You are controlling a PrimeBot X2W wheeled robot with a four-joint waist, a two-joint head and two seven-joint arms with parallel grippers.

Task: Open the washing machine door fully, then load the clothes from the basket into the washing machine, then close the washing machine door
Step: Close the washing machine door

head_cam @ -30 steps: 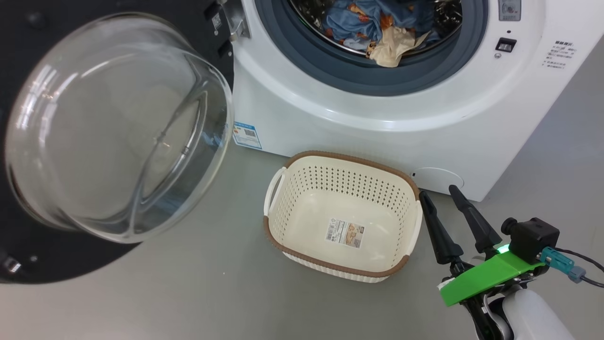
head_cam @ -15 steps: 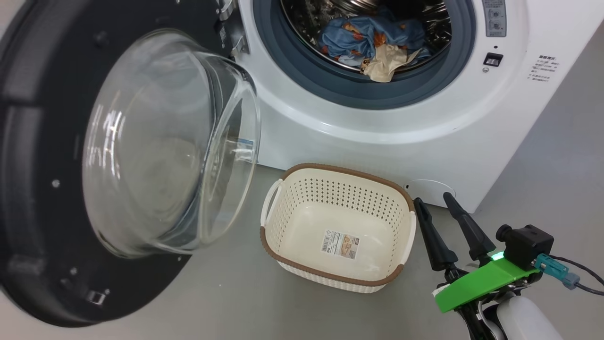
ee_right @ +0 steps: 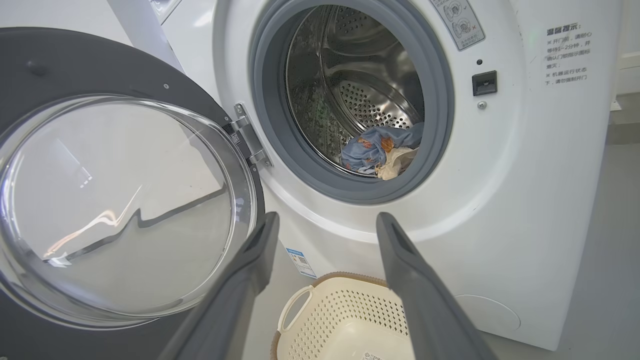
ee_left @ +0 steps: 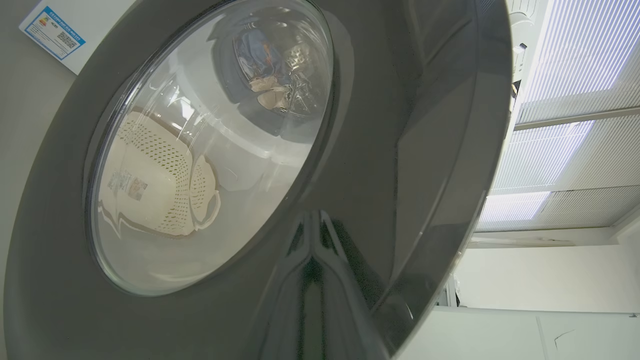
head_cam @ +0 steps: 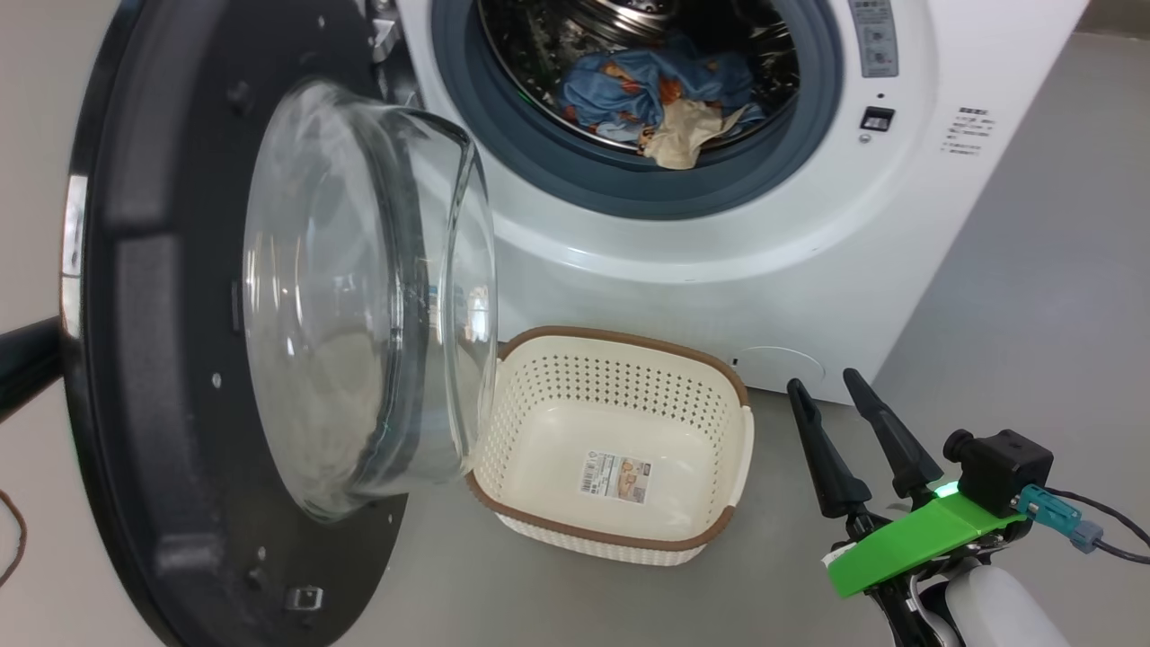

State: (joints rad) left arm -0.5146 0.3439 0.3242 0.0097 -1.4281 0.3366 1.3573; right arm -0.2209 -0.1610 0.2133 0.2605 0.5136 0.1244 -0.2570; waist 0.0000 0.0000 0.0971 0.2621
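Door (head_cam: pixel 135 377) hangs open on its hinge (ee_right: pixel 250 135) at the left of the washer (head_cam: pixel 853 270). In my head view the black rim is turned nearly edge-on and the glass bowl (head_cam: pixel 359 296) bulges toward the washer front. The bowl's lower edge covers the left end of the basket (head_cam: pixel 620 335) in that view; can't tell if they touch.

My left gripper (ee_left: pixel 312 270) is on the door's outer side, fingers pressed together. The tips meet their own reflection on the glossy rim, just beside the glass. It's dark on dark, so the outline is hard to pick out. Nothing is held between the fingers.

My right gripper (head_cam: pixel 821 379) is low at the right, above the floor (head_cam: pixel 1033 314), with its fingers spread apart and nothing between them. It sits just right of the basket, tips pointing at the washer's lower front.

Clothes (head_cam: pixel 647 90), blue with orange prints and a cream piece, lie bunched at the bottom front of the steel drum (ee_right: pixel 360 75), behind the grey-blue gasket (head_cam: pixel 629 193). The cream piece hangs onto the drum lip.

The basket sits on the floor right in front of the washer, under the opening. Inside it there's just a sticker (head_cam: pixel 615 476) on the bottom.

Blue label (ee_right: pixel 302 262) is on the washer's lower left, and the latch slot (head_cam: pixel 876 119) is right of the opening. Blinds (ee_left: pixel 575 75) show past the door edge in my left wrist view.
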